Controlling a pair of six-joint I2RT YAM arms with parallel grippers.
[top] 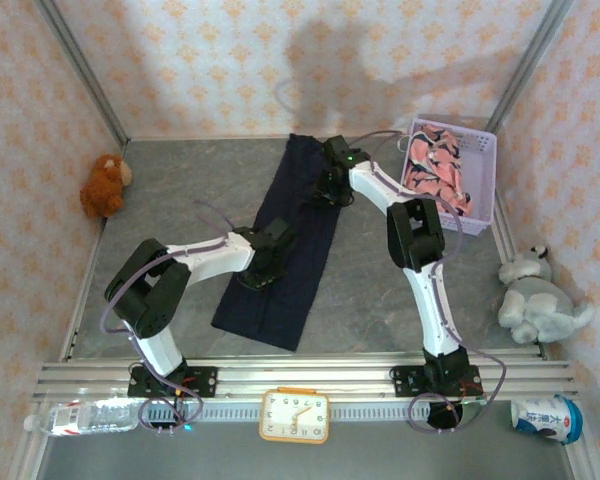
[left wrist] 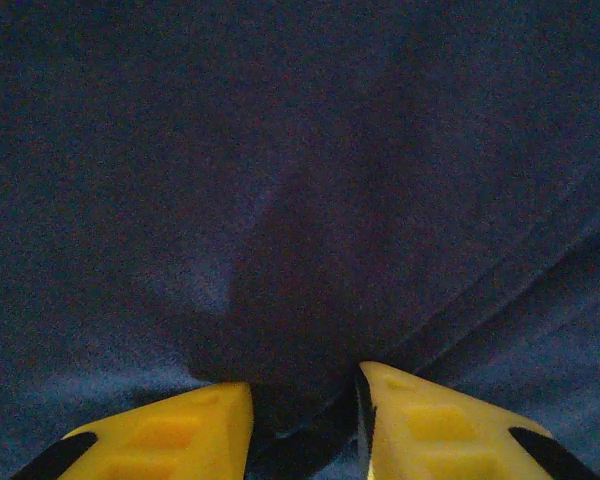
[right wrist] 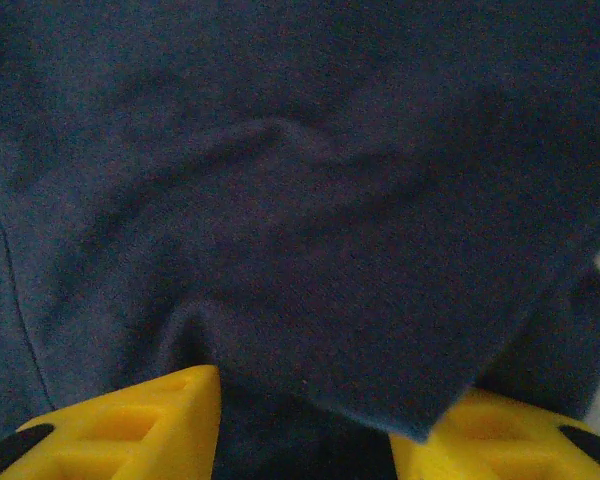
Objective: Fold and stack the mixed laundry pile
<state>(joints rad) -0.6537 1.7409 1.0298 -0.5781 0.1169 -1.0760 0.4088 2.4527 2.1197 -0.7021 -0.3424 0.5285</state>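
Observation:
The large dark navy garment point(top: 280, 290) lies stretched in a long strip from the table's back to its front. My left gripper point(top: 258, 262) sits low on its left edge at mid-length. In the left wrist view the yellow fingers point(left wrist: 170, 435) stand parted over the navy cloth point(left wrist: 300, 200). My right gripper point(top: 327, 190) is down on the strip's far part. Its fingers point(right wrist: 130, 425) stand part open at bunched navy cloth point(right wrist: 310, 250), and a flap drapes over the right fingertip. The pink printed garment point(top: 435, 175) lies in the lavender basket point(top: 485, 140).
A brown plush toy point(top: 105, 185) sits against the left wall and a grey one point(top: 540, 300) at the right edge. On the front rail stand a clock point(top: 294, 415), a lying water bottle point(top: 80, 417) and a blue-and-white cup point(top: 547, 418).

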